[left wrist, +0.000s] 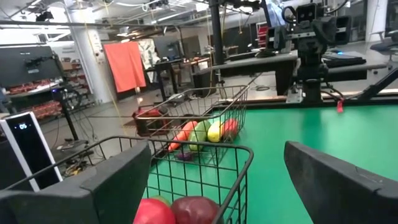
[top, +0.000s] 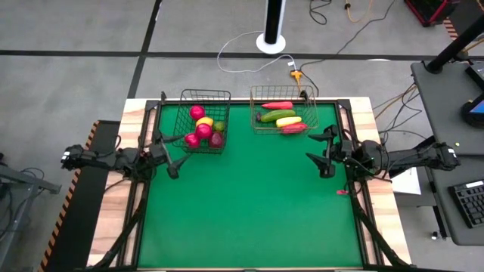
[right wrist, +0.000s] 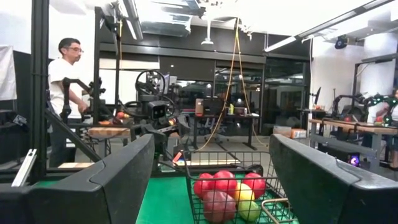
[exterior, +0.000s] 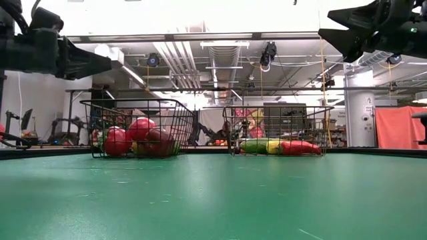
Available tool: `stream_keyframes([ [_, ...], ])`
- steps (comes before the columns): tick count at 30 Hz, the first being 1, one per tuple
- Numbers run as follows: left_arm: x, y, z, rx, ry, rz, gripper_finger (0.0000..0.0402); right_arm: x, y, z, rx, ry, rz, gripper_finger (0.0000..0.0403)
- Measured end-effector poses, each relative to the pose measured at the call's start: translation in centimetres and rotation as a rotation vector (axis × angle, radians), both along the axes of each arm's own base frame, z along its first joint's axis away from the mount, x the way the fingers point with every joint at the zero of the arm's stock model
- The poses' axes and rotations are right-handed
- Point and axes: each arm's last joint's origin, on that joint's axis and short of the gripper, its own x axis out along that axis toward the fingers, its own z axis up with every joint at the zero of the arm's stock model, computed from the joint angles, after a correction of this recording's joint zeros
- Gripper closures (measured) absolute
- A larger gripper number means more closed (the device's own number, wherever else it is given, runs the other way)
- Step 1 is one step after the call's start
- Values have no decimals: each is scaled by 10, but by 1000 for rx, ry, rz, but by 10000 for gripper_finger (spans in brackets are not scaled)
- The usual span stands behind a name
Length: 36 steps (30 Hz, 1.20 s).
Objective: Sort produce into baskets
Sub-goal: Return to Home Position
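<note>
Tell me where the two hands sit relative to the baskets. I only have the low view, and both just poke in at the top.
Observer: In the high view, the left hand, open, sits just outside the black wire basket, at the corner nearest its arm.
Operator: Right one?
Observer: The right hand, open too, sits off the lighter wire basket, by the corner on its own side, apart from it.
Operator: Contents there?
Observer: Four long pieces lie side by side; the green cucumber is second from the back.
</note>
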Motion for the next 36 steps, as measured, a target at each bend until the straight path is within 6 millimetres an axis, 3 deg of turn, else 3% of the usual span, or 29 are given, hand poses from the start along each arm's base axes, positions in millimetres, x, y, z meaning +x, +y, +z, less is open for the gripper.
stream_keyframes([
  [36, -1, 0, 7, -3, -13, 0, 54, 0, 0, -1, 0, 5, 0, 80],
])
